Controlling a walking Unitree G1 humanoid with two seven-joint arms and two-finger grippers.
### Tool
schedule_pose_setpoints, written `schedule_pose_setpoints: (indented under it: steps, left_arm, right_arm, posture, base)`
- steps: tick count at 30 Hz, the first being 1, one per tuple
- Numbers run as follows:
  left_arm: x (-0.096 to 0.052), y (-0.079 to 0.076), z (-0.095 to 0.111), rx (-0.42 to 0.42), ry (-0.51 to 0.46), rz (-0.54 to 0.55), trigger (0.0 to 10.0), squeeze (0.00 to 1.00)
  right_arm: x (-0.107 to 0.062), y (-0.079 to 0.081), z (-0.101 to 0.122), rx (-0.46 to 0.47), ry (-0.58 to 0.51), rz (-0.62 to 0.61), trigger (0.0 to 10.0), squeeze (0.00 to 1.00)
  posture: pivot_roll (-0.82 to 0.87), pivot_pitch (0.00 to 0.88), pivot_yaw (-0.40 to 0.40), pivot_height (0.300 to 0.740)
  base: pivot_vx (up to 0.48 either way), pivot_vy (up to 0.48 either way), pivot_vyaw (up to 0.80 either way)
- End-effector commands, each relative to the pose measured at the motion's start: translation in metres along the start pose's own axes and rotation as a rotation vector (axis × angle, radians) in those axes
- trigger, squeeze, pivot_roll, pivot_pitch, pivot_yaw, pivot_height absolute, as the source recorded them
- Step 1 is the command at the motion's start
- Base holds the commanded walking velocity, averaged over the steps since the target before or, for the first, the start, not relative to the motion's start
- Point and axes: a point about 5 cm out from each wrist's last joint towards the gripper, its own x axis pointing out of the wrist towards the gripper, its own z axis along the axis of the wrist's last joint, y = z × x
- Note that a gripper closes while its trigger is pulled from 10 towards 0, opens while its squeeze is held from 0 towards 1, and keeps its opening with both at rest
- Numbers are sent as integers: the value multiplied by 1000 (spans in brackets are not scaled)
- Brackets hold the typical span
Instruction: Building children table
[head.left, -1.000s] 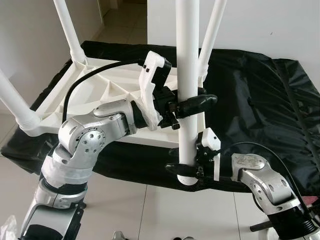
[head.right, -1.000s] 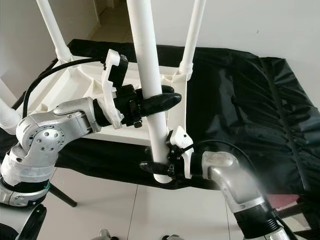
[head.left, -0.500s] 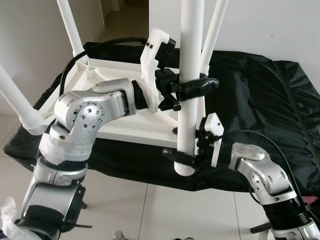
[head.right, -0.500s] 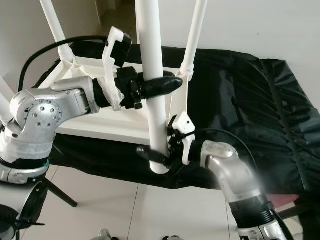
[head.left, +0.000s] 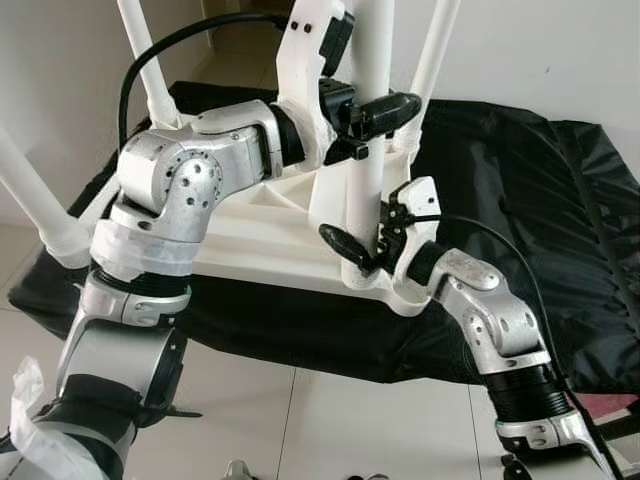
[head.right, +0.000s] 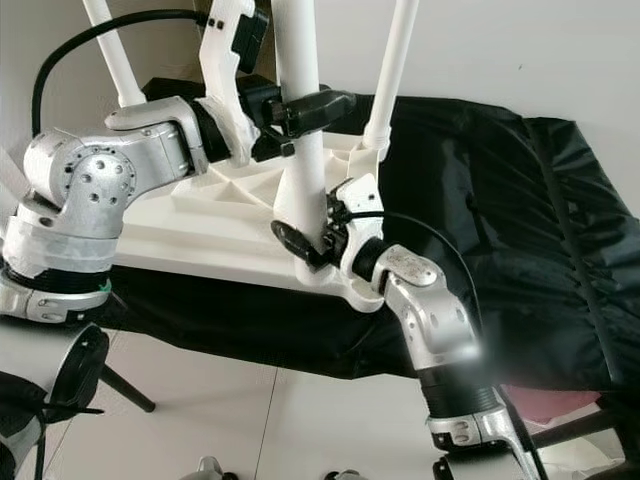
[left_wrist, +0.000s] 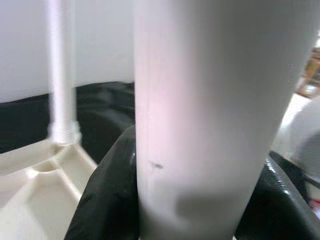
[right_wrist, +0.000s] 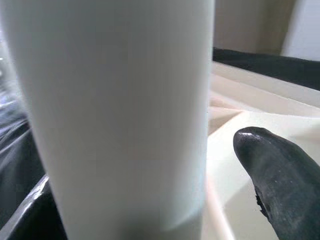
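Left hand (head.left: 375, 112) clamps white table leg (head.left: 366, 190), right hand open around it; no writing

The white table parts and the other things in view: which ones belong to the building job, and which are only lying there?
Part of the job:
- loose table leg, held by the left gripper
- left gripper, high on it
- right gripper, near its foot
- upturned table top
- three fitted legs, one at

Only lying there:
- black sheet under the table
- tiled floor
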Motion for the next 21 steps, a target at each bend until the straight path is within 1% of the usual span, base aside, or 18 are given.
schedule_pose_setpoints:
  steps: [1, 2, 3, 4, 5, 6, 8, 9, 10, 12, 16, 18, 20, 21]
  left_arm:
    - [7, -4, 4, 11, -18, 3, 10000, 0]
    - [10, -2, 4, 21, -20, 31, 10000, 0]
    - [10, -2, 4, 21, -20, 31, 10000, 0]
    - [12, 0, 4, 34, -24, 61, 10000, 0]
    - [12, 0, 4, 34, -24, 61, 10000, 0]
    - [15, 2, 5, 52, -28, 95, 10000, 0]
    - [16, 3, 5, 64, -30, 114, 10000, 0]
    - [19, 4, 7, 81, -39, 150, 10000, 0]
    - [19, 4, 7, 81, -39, 150, 10000, 0]
    - [22, 4, 9, 92, -46, 182, 10000, 0]
    - [24, 4, 10, 93, -54, 204, 10000, 0]
    - [27, 3, 10, 107, -54, 224, 10000, 0]
    - [27, 3, 10, 107, -54, 224, 10000, 0]
    - [29, 1, 10, 116, -56, 231, 10000, 0]
  right_arm:
    - [4, -2, 1, -3, -8, -78, 10000, 0]
    - [7, 0, -1, 2, -8, -105, 10000, 0]
    - [7, 0, -1, 2, -8, -105, 10000, 0]
    - [9, 3, -1, 2, -12, -131, 10000, 0]
    - [9, 3, -1, 2, -12, -131, 10000, 0]
    - [12, 7, -3, 3, -17, -163, 10000, 0]
    - [14, 9, -3, 3, -20, -182, 10000, 0]
    - [16, 12, -5, -10, -21, -239, 10000, 0]
    - [16, 12, -5, -10, -21, -239, 10000, 0]
    - [18, 14, -6, -29, -23, -284, 10000, 0]
    - [20, 15, -6, -30, -30, -322, 10000, 0]
    - [21, 14, -5, -38, -36, -354, 10000, 0]
    - [21, 14, -5, -38, -36, -354, 10000, 0]
    - [22, 14, -5, -38, -39, -380, 10000, 0]
  posture:
    - [14, 84, 8, 740]
    - [14, 84, 8, 740]
    - [14, 84, 8, 740]
    - [15, 86, 8, 740]
    - [15, 86, 8, 740]
    - [15, 86, 8, 740]
    - [15, 86, 8, 740]
    - [16, 92, 8, 740]
    - [16, 92, 8, 740]
    - [15, 93, 12, 740]
    - [15, 93, 12, 740]
    - [14, 96, 15, 740]
    - [14, 96, 15, 740]
    - [16, 94, 12, 740]
  base:
    - [0, 0, 0]
    - [0, 0, 0]
    - [0, 0, 0]
    - [0, 0, 0]
    - [0, 0, 0]
    - [0, 0, 0]
    - [0, 0, 0]
    - [0, 0, 0]
    - [0, 0, 0]
    - [0, 0, 0]
    - [0, 0, 0]
    - [0, 0, 0]
    - [0, 0, 0]
    - [0, 0, 0]
